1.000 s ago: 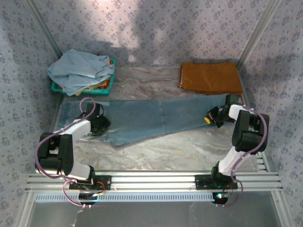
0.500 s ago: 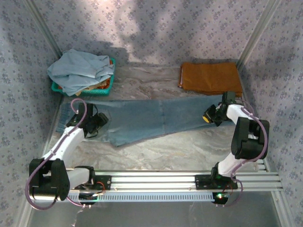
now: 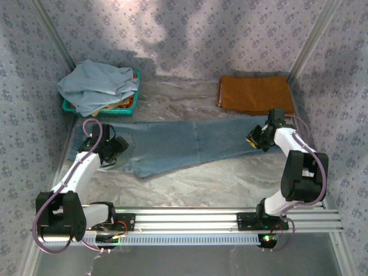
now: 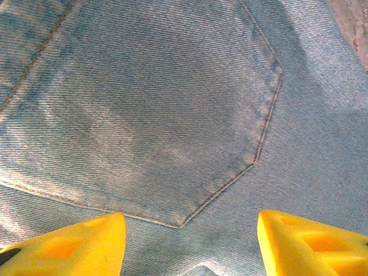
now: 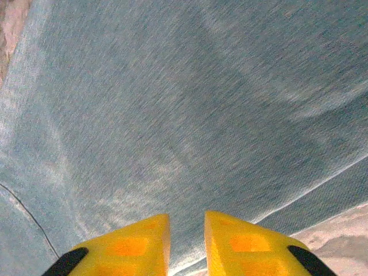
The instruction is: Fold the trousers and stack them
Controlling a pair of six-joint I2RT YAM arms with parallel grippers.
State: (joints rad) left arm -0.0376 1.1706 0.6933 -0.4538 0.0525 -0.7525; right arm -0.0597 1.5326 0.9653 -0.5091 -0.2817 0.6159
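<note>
A: Looking down, we see the long light-blue denim trousers [image 3: 184, 144] lying flat across the grey marbled desk [image 3: 230, 178], waist to the left.

B: We find the left gripper [image 3: 115, 148] over the stitched back pocket [image 4: 149, 115], its yellow fingers [image 4: 75, 244] spread wide apart.

A: And the right gripper [image 5: 187, 230] sits at the leg end, fingers nearly together; whether cloth is pinched, we cannot tell.
</note>
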